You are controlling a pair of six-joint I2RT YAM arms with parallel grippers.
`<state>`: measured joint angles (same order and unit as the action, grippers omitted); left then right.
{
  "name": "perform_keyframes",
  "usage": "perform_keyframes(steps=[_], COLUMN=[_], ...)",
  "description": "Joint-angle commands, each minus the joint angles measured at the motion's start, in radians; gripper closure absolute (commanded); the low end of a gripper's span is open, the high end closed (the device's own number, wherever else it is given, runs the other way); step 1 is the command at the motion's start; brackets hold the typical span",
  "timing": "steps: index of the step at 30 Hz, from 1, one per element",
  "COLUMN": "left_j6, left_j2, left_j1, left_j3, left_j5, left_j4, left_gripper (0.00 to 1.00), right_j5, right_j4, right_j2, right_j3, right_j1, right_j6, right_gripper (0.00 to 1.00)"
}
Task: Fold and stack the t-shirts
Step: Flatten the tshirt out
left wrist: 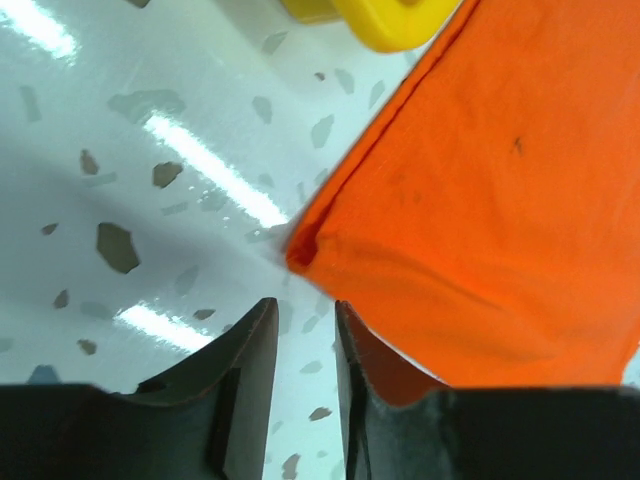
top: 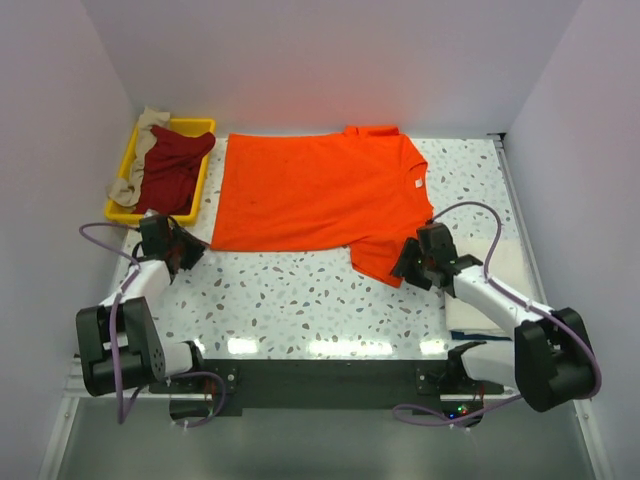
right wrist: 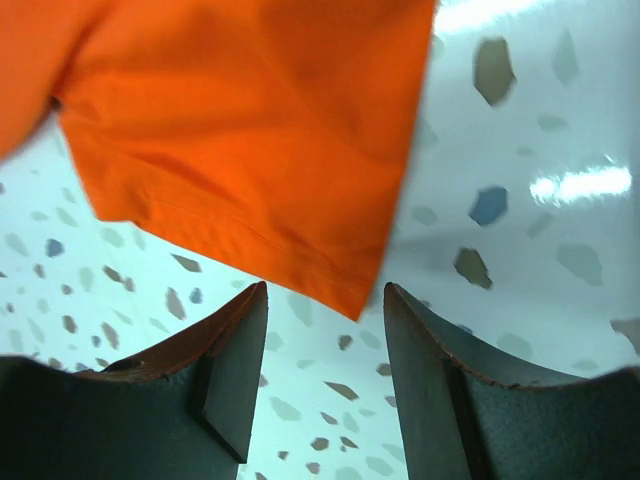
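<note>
Centre frame, orange t-shirt (top: 320, 190) flat — left end effector (top: 196, 250) barely parted at its corner, right end effector (top: 405, 266) half open at the sleeve, both empty.

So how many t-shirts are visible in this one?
5: orange shirt spread flat in the middle; dark red shirt and beige shirt heaped in the yellow tray, back left; cream-white shirt folded on top of a folded dark blue one, front right. The tray may hide more.
</note>
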<state>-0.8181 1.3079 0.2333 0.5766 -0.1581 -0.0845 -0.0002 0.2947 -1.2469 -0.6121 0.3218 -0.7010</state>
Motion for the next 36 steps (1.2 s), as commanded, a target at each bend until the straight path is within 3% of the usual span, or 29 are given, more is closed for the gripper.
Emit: perform_keyframes(steps=[1, 15, 18, 19, 22, 24, 36], left_j6=[0.0, -0.004, -0.007, -0.007, -0.012, -0.015, -0.033], left_j2=[-0.061, -0.122, -0.118, -0.116, -0.108, -0.102, -0.038], left_j1=[-0.003, -0.084, -0.107, -0.117, -0.13, -0.13, -0.137], left_j3=[-0.044, -0.101, -0.103, -0.101, -0.1, -0.101, -0.118], left_j5=[0.06, 0.117, 0.152, 0.155, 0.196, 0.198, 0.196], left_j4=[0.008, 0.054, 0.054, 0.057, 0.058, 0.069, 0.204], left_gripper=[0.61, 0.58, 0.57, 0.57, 0.57, 0.57, 0.56], right_j5=[0.1, 0.15, 0.152, 0.154, 0.16, 0.178, 0.166], right_j4=[-0.008, -0.081, -0.092, -0.092, -0.056, -0.008, 0.231], right_j2=[0.093, -0.057, -0.078, -0.082, -0.06, -0.01, 0.242], right_j3=[0.06, 0.057, 0.06, 0.061, 0.057, 0.054, 0.051], right_j1=[0.013, 0.094, 0.106, 0.105, 0.106, 0.105, 0.105], right_j6=[-0.04, -0.068, -0.075, -0.077, -0.069, -0.058, 0.001], right_gripper=[0.46, 0.51, 0.6, 0.74, 0.96, 1.0, 1.0])
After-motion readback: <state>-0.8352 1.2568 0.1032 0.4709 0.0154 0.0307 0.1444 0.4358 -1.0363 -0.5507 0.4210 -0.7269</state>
